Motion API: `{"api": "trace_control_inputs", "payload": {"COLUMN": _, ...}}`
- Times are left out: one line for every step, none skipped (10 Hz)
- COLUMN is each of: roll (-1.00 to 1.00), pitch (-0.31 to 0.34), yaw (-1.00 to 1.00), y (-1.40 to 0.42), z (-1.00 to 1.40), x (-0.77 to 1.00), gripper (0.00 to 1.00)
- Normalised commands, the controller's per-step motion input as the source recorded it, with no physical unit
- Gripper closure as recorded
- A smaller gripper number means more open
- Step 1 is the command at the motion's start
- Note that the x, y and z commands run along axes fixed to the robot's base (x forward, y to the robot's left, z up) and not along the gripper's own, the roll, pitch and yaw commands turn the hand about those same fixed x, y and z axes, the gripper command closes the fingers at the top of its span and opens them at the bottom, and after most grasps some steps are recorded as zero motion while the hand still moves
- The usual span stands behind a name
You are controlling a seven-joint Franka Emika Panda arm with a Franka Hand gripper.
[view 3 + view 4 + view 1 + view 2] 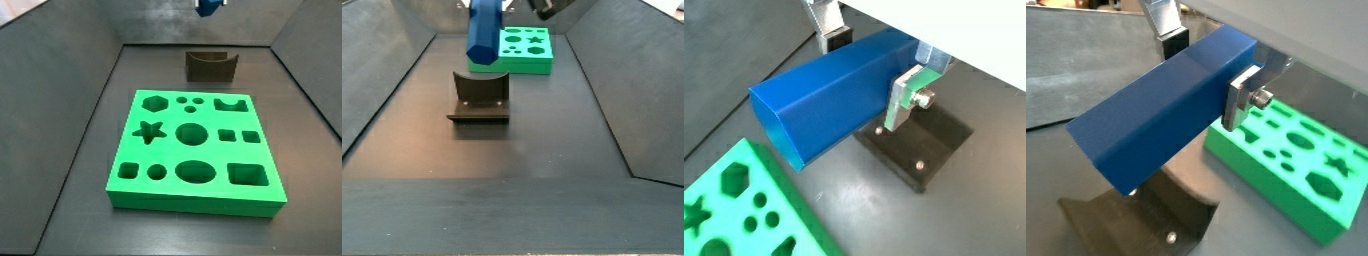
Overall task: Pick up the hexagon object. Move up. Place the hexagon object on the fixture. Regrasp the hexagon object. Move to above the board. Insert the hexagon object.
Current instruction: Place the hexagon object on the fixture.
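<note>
The hexagon object (824, 100) is a long blue rod, held between my gripper's silver fingers in both wrist views. My gripper (871, 68) is shut on the rod near one end; it also shows in a wrist view (1205, 70). In a side view the rod (484, 35) hangs nearly upright with its lower end a little above the fixture (480, 97), not touching it. The fixture is a dark notched block, also seen under the rod (922, 145) and at the back (210, 66). The green board (194, 150) with shaped holes lies flat, apart from the fixture.
Grey sloping walls (80, 110) enclose the dark floor (516, 170) on the sides. In a side view only the tip of the gripper and a bit of blue rod (209, 7) show at the frame's upper edge.
</note>
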Motion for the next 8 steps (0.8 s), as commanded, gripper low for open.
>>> {"api": "trace_control_inputs", "payload": {"roll": -0.87, "pitch": 0.141, "yaw": -0.04, "y": 0.05, "z": -0.02, "x": 0.26, "gripper": 1.00}}
{"api": "trace_control_inputs", "payload": {"roll": -0.66, "pitch": 0.132, "yaw": -0.08, "y": 0.05, "z": -0.02, "x": 0.18, "gripper": 1.00}}
{"api": "trace_control_inputs", "payload": {"roll": -0.49, "pitch": 0.120, "yaw": -0.10, "y": 0.05, "z": -0.02, "x": 0.11, "gripper": 1.00}}
{"api": "trace_control_inputs", "payload": {"roll": -0.29, "pitch": 0.085, "yaw": -0.11, "y": 0.04, "z": -0.01, "x": 0.07, "gripper": 1.00}}
{"api": "trace_control_inputs", "payload": {"roll": -0.23, "pitch": 0.067, "yaw": -0.11, "y": 0.03, "z": -0.01, "x": 0.06, "gripper": 1.00}}
{"api": "trace_control_inputs", "payload": {"roll": -1.00, "pitch": 0.306, "yaw": -0.04, "y": 0.13, "z": -1.00, "x": 0.13, "gripper": 1.00}}
{"api": "trace_control_inputs", "payload": {"roll": -1.00, "pitch": 0.298, "yaw": -0.06, "y": 0.14, "z": -1.00, "x": 0.13, "gripper": 1.00}}
{"api": "trace_control_inputs", "payload": {"roll": -1.00, "pitch": 0.331, "yaw": -0.14, "y": 0.14, "z": -1.00, "x": 0.16, "gripper": 1.00}}
